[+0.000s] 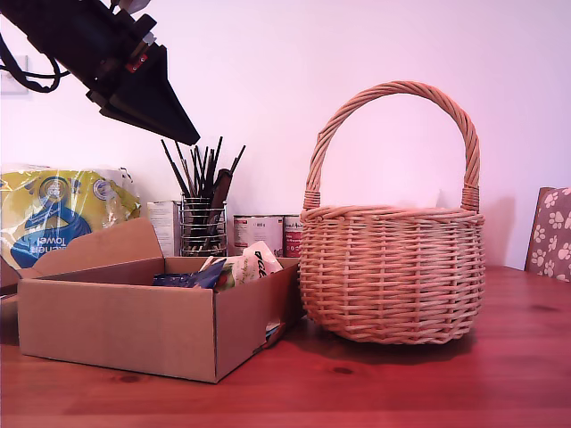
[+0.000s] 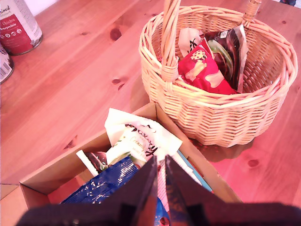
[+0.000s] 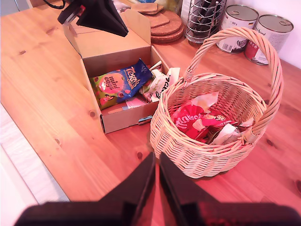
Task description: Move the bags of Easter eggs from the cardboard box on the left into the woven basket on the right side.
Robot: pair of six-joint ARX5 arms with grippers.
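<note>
So my first gripper (image 2: 160, 162) hangs over the cardboard box (image 1: 116, 325), jaws pinched nearly together and empty. The blue bag (image 2: 106, 181) and the white bag (image 2: 141, 136) with black script lie right below; the woven basket (image 2: 225, 117) sits around 1 o'clock. My second gripper (image 3: 156, 160) hovers near the basket, likewise closed on nothing. The blue bag's label looks like "Terry's".

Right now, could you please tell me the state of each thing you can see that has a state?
cardboard box: flap lid open, bags inside.
blue mini-egg bag: lying in the box.
white bag with script lettering: in the box, leaning at the corner nearest the basket.
woven basket: upright, holds red and dark packets.
my first gripper: shut, empty, above the box.
my second gripper: shut, empty.
tins: upright, closed.
</note>
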